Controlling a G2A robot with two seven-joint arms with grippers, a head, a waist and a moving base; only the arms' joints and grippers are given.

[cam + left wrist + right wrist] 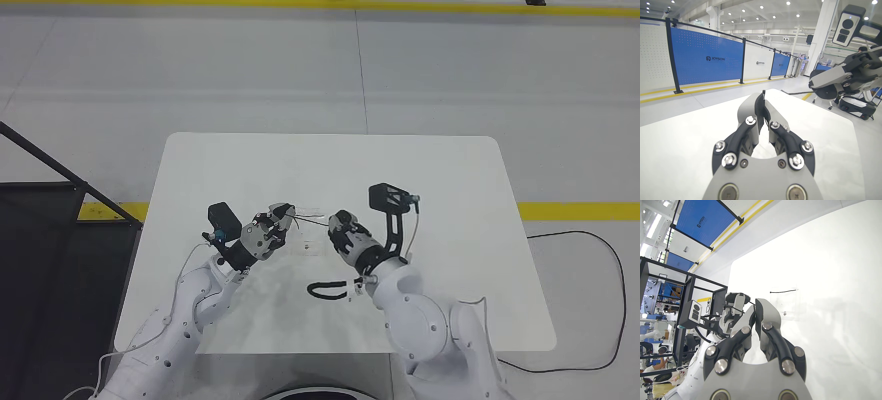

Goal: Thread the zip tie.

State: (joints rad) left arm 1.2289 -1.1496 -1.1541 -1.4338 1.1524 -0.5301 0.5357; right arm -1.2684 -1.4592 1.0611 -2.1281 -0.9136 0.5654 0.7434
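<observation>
Your left gripper (762, 103): fingers clenched on zip tie (763, 94), stub protruding above pads. Your right gripper (755, 308): fingers clenched on thin black strip (797, 92), free tip near left gripper; contact cannot tell. Both over table (450, 200) centre. 1 spare tie (783, 291) lies inside clear bag (791, 313).

Near centre of white table (450, 200): left gripper (284, 217) at 9 o'clock of right gripper (334, 224), tips facing each other, close but apart. Spanning the gap: thin dark zip tie (312, 218). At 6 o'clock of right gripper, hanging from right arm: black curled strip (322, 291).
</observation>
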